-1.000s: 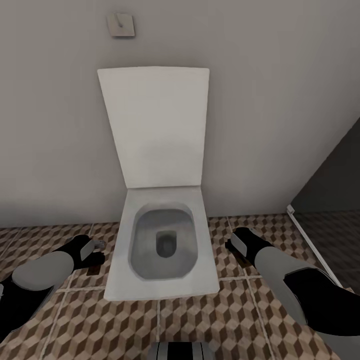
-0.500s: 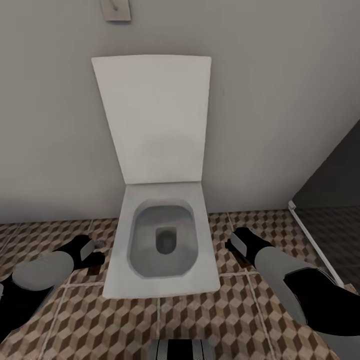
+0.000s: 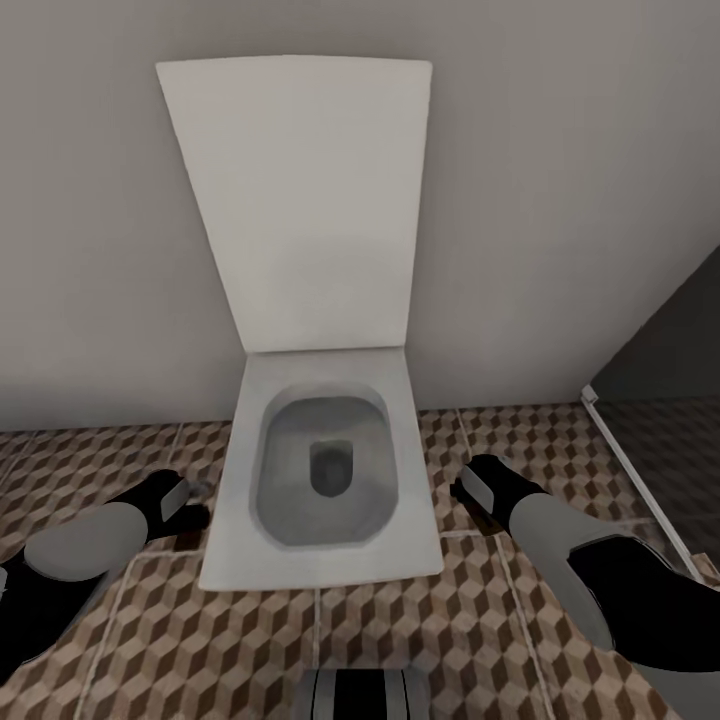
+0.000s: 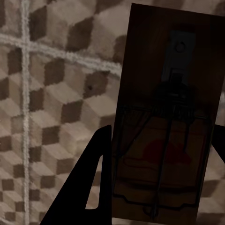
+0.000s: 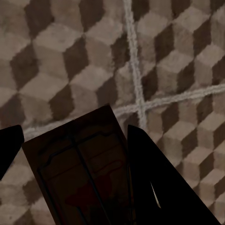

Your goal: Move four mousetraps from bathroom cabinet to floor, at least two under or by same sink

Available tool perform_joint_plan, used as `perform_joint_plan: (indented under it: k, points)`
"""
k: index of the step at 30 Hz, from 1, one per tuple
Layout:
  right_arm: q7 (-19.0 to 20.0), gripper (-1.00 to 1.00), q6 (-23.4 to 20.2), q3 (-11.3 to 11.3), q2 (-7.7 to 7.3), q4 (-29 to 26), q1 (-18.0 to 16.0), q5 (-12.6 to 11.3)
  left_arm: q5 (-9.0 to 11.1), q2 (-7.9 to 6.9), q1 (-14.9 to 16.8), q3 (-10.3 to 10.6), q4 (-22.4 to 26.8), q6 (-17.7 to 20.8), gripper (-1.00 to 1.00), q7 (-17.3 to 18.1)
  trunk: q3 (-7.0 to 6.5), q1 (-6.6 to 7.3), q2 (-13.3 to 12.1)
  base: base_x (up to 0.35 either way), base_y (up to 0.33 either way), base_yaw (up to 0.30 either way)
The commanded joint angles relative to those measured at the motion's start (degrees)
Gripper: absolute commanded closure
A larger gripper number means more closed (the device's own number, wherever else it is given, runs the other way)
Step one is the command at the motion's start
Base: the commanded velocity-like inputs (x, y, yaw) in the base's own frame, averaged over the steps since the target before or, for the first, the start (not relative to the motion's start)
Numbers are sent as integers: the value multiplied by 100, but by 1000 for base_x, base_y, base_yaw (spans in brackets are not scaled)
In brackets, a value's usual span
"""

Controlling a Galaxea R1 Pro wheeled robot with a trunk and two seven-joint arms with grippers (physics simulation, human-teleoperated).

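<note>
Between our left gripper's (image 4: pixel 154 187) two dark fingers sits a mousetrap (image 4: pixel 166 117), a brown wooden slab with a wire spring and a small metal plate, and the jaws are closed tight on its sides. Our right gripper (image 5: pixel 75 173) is the same: its jaws are pressed shut on a second mousetrap (image 5: pixel 79 164), which lies flat between the fingers with the bathroom floor (image 5: pixel 56 56) far beyond it. Past both sets of jaws we see cube-pattern tiles and pale grout lines, so both traps hang above the floor and are not yet set down. In the head view the white square toilet (image 3: pixel 325 470) with its lid up stands right ahead, between our two arms. It looks bigger and closer than it did a moment ago, and the little plate on the wall above it has slipped out of the picture, so our whole body has moved forward or our head has tipped down, while the arms have kept their pose. We think this means we are still travelling. The sink is somewhere else, and we must find it before we let go.
</note>
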State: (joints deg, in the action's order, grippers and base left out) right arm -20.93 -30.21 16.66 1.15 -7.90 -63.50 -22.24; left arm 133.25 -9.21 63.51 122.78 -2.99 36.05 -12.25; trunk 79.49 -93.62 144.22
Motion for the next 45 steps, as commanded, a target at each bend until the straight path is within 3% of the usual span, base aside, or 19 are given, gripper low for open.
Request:
perform_joint_plan:
  k: [1, 8, 17, 39, 45]
  points:
    - [-43, 100, -20, 48, -1, -10, 1, -70, 61, -1, 3, 27, 0, 16, 100, -14, 27, -1, 3, 0, 0, 0]
    - [-43, 100, 7, 47, 11, -31, -1, -63, 61, -2, 3, 27, 0, 16, 100, -14, 182, -19, 13, 0, 0, 0]
    - [-43, 100, 452, 48, 18, 5, -3, -70, 61, -1, 3, 27, -1, 11, 100, -14, 381, -42, 25, 0, 0, 0]
    - [-34, 100, 463, 57, 43, 141, -3, -81, 52, -75, 3, 53, -4, 16, 100, 10, 869, -99, 54, 0, 0, 0]
    - [-34, 100, 463, 57, 43, 148, -2, -79, 52, -158, 3, 53, -8, 18, 100, 7, 1001, -114, 62, 0, 0, 0]
